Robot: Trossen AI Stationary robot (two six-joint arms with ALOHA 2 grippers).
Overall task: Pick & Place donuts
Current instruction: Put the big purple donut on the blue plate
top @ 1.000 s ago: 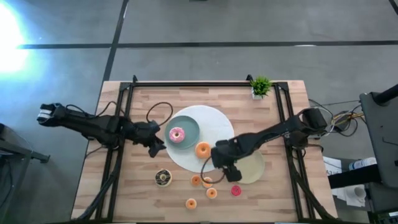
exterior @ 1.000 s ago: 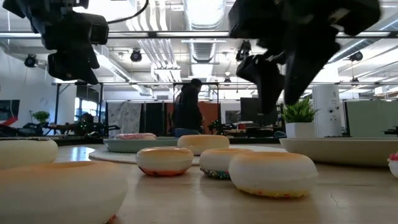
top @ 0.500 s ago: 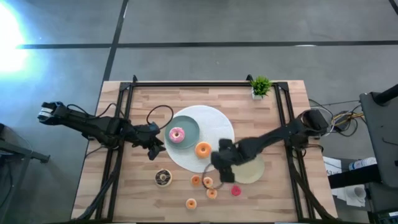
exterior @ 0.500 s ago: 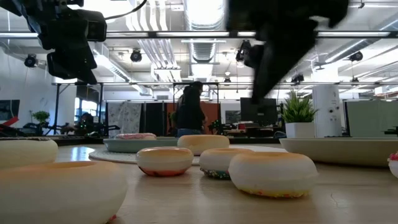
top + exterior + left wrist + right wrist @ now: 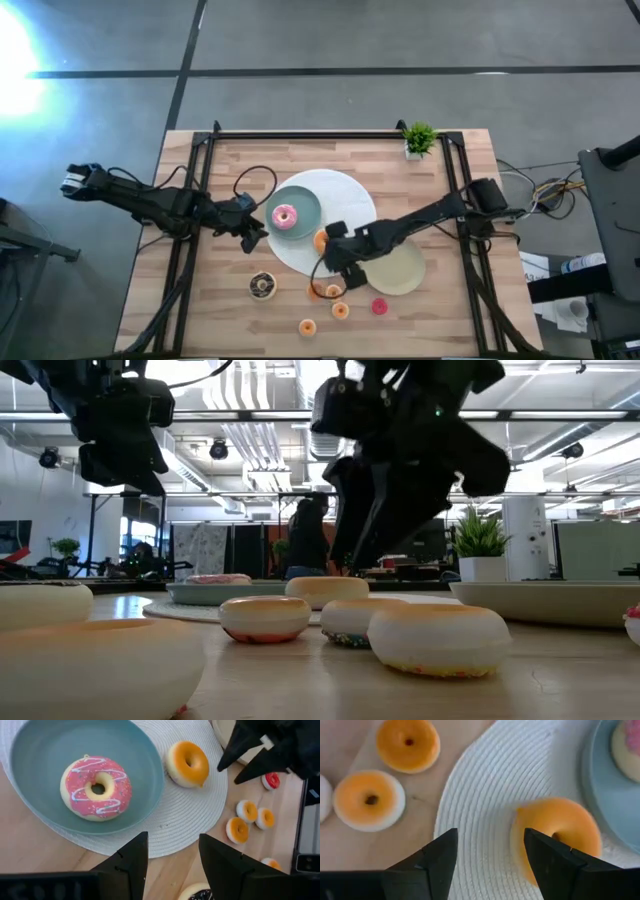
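A large orange donut (image 5: 319, 239) lies on the white woven mat (image 5: 350, 200), and a pink donut (image 5: 97, 787) lies in the teal plate (image 5: 45, 750). Several small orange donuts (image 5: 334, 292), a red one (image 5: 379, 306) and a chocolate one (image 5: 263, 285) rest on the wood nearer the near edge. My right gripper (image 5: 490, 855) is open and hovers over the mat, with the large orange donut (image 5: 555, 837) just ahead of one finger. My left gripper (image 5: 172, 855) is open and waits at the teal plate's left side.
A beige plate (image 5: 398, 270) lies to the right of my right gripper (image 5: 335, 252). A small potted plant (image 5: 418, 138) stands at the far right corner. Black rails (image 5: 300, 133) frame the table. In the low view a person (image 5: 305, 540) stands in the room behind.
My right gripper has moved from beside the beige plate toward the table's left and slightly far side, coming over the mat next to the large orange donut. The donuts and plates have stayed where they were.
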